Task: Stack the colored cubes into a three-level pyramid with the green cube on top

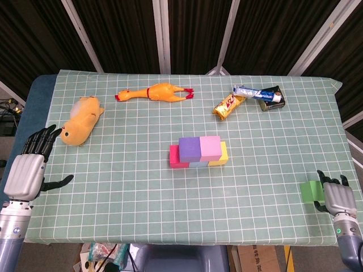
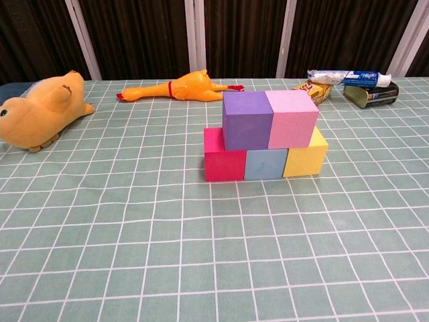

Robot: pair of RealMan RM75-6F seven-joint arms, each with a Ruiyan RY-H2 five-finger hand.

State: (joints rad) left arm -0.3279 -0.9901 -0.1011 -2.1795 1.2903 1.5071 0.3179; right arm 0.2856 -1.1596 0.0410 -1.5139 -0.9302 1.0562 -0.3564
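Mid-table stands a two-level stack: a red cube [image 1: 174, 159], a light blue cube [image 1: 198, 165] and a yellow cube [image 1: 221, 155] in a row, with a purple cube [image 1: 189, 148] and a pink cube [image 1: 210, 146] on top. The chest view shows the same purple cube [image 2: 247, 119] and pink cube [image 2: 292, 118] over the bottom row. The green cube [image 1: 309, 190] is at the near right edge of the table. My right hand [image 1: 337, 195] grips it, with the thumb below it and a finger above. My left hand [image 1: 28, 167] hovers by the left edge with its fingers spread and nothing in it.
A plush orange animal [image 1: 81, 120] lies at the left. A rubber chicken [image 1: 156, 92] lies at the back. A snack bar [image 1: 228, 105], a toothpaste tube [image 1: 258, 93] and a dark tin [image 1: 272, 99] lie at the back right.
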